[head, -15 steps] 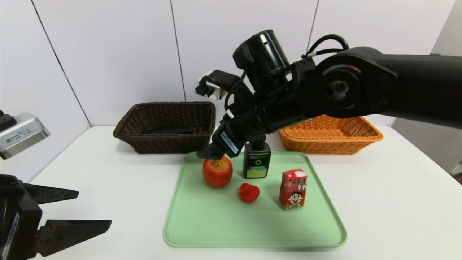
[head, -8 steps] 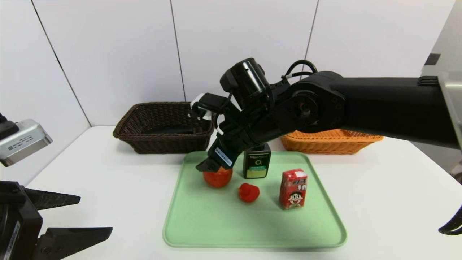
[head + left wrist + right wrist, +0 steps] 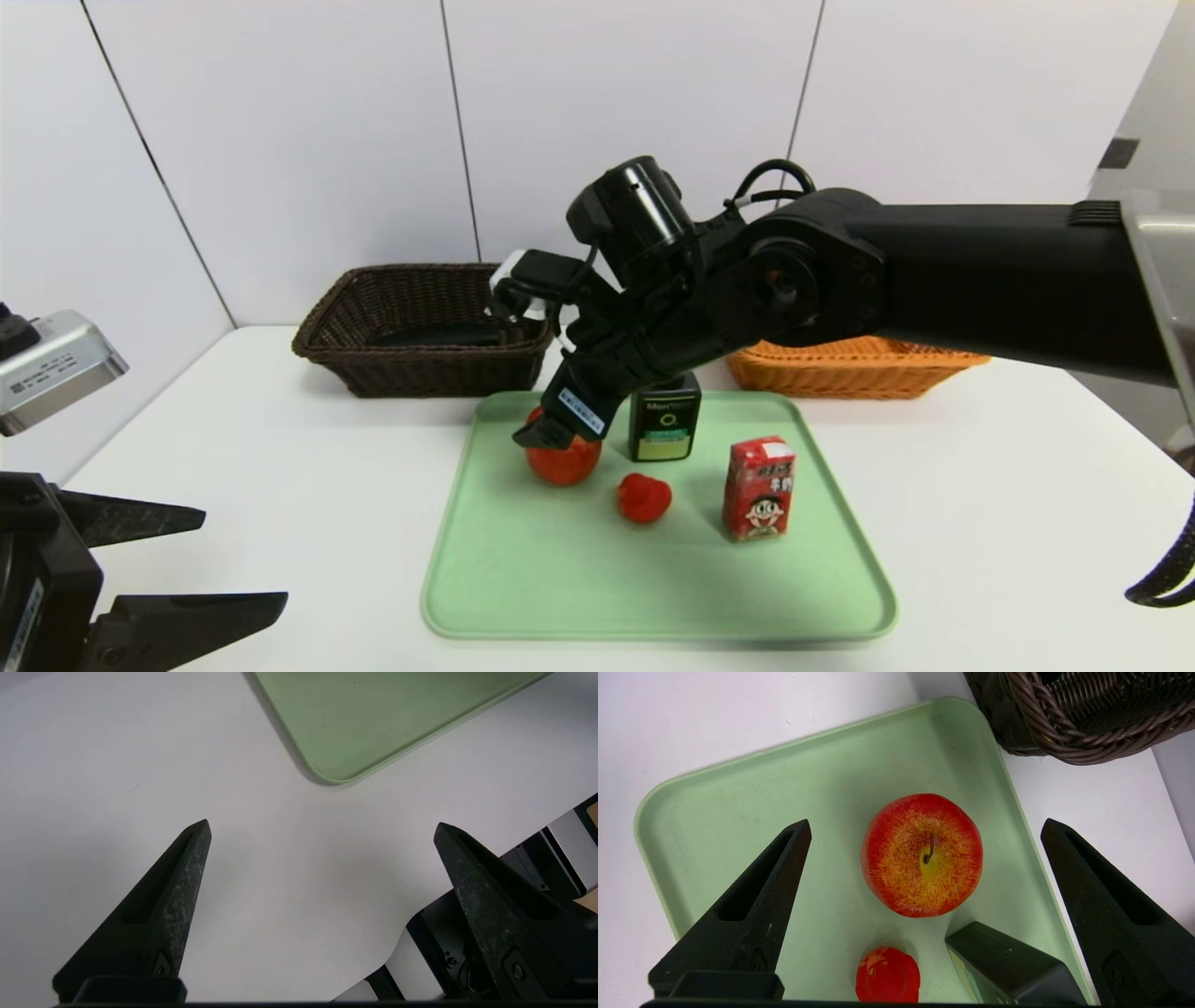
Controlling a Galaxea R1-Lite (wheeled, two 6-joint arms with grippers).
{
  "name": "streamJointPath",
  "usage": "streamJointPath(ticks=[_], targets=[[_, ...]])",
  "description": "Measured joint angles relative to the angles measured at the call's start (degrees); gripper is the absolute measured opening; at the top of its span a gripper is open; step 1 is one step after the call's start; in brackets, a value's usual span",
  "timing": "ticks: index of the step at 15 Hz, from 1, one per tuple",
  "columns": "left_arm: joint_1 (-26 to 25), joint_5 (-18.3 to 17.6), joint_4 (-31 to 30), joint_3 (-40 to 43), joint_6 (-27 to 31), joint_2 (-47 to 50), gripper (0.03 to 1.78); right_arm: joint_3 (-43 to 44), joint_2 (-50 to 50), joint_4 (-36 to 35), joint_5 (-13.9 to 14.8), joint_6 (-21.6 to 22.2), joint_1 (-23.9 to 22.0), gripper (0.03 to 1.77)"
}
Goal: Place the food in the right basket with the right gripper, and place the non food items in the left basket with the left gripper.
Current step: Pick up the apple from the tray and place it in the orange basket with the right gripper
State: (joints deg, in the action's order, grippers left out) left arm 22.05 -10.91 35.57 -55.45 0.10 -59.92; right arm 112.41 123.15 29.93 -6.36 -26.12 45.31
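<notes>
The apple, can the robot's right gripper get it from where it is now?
Probably yes. The right gripper hangs open right over the apple, fingers on either side, with nothing between them.

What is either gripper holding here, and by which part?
Nothing. The right gripper stands open over the apple, fingers clear of it; the left gripper is open over bare table.

Between the black right end effector point(image 3: 924, 830) fingers: red, yellow-flecked apple point(image 3: 922, 855) on a pale green tray point(image 3: 738, 802).
</notes>
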Motion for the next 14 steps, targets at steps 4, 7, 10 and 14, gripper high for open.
streamJointPath(ticks=[4,7,10,14], targets=[[0.0,-0.02,-0.21,0.0,0.06,0.11,1.69,-0.06,-1.87,1.82,0.46,3.0,0.17,1.7],[0.0,-0.02,-0.44,-0.02,0.06,0.16,1.69,-0.09,-2.72,2.68,4.3,10.64,1.54,1.7],[0.0,-0.02,-0.44,0.09,0.09,0.18,1.69,-0.17,-2.97,3.78,10.24,17.42,4.82,1.7],[0.07,-0.11,-0.49,0.11,0.26,0.13,1.69,-0.2,-1.73,3.5,17.86,25.28,8.48,1.7]])
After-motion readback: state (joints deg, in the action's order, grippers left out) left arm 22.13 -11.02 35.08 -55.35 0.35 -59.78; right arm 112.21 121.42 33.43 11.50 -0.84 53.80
